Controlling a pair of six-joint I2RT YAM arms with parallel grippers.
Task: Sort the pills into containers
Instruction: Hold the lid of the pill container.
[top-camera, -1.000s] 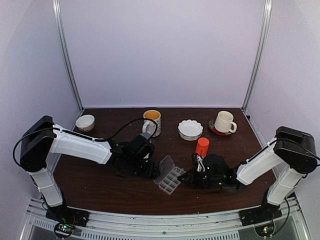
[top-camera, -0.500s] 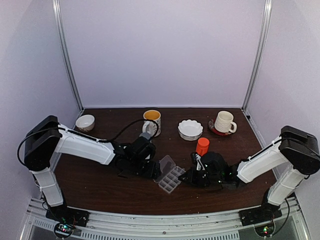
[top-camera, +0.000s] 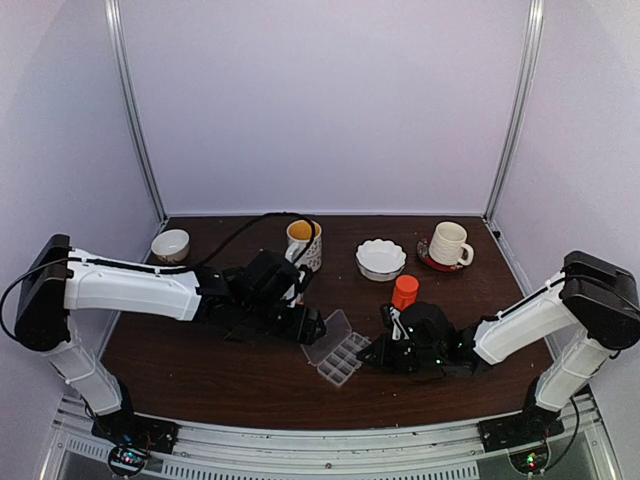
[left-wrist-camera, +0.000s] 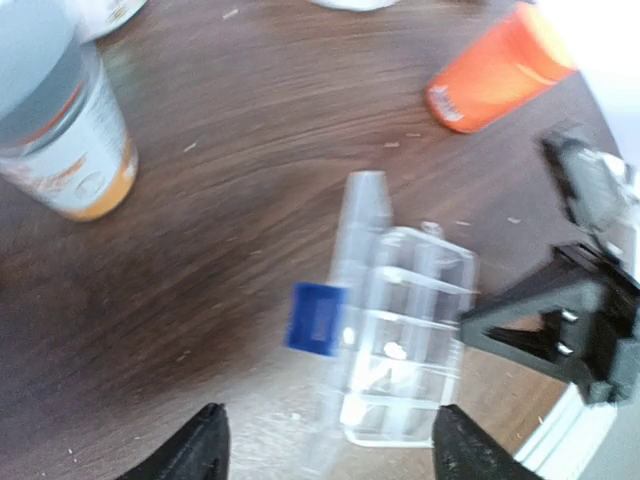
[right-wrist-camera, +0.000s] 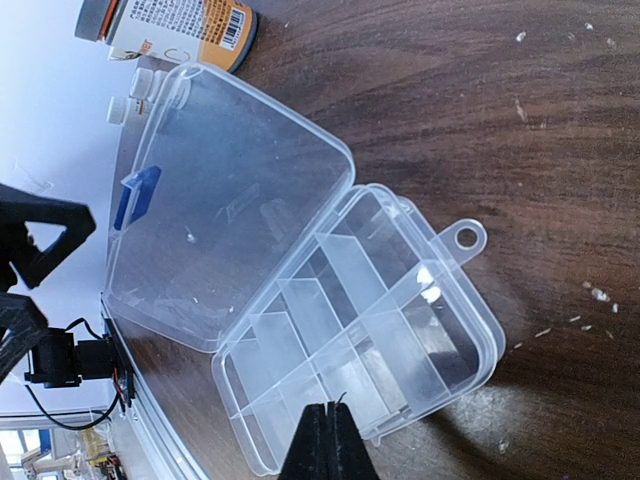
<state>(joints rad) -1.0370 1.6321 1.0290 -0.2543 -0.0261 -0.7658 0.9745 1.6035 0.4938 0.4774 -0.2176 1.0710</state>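
Centrally, in the top view, the pill box (top-camera: 338, 352) lies toward 6 o'clock on the worktop (top-camera: 200, 370), its hinged lid (right-wrist-camera: 230, 200) thrown back and a blue latch (right-wrist-camera: 135, 195) on the lid's outer edge. The left gripper (top-camera: 310, 325) sits at 10 o'clock of the box with its jaws spread wide and nothing between them; its wrist view looks at a slant across the table at the box. The right gripper (top-camera: 378, 352) sits at 3 o'clock of the box, jaws pressed together to a point just over the box's near rim. Whether that tip touches the plastic, or pinches anything, cannot be told. The compartments (right-wrist-camera: 360, 370), two rows behind clear dividers, appear empty. A few pale specks (right-wrist-camera: 598, 295) dot the wood at 3 o'clock of the box in the right wrist view; whether these are pills is too small to tell. An orange bottle (top-camera: 404, 292) stands at 1 o'clock of the box. Judged from this, sorting has not begun: the box is open. The next move calls for the left gripper to go back down to the lid and press it flatter open.
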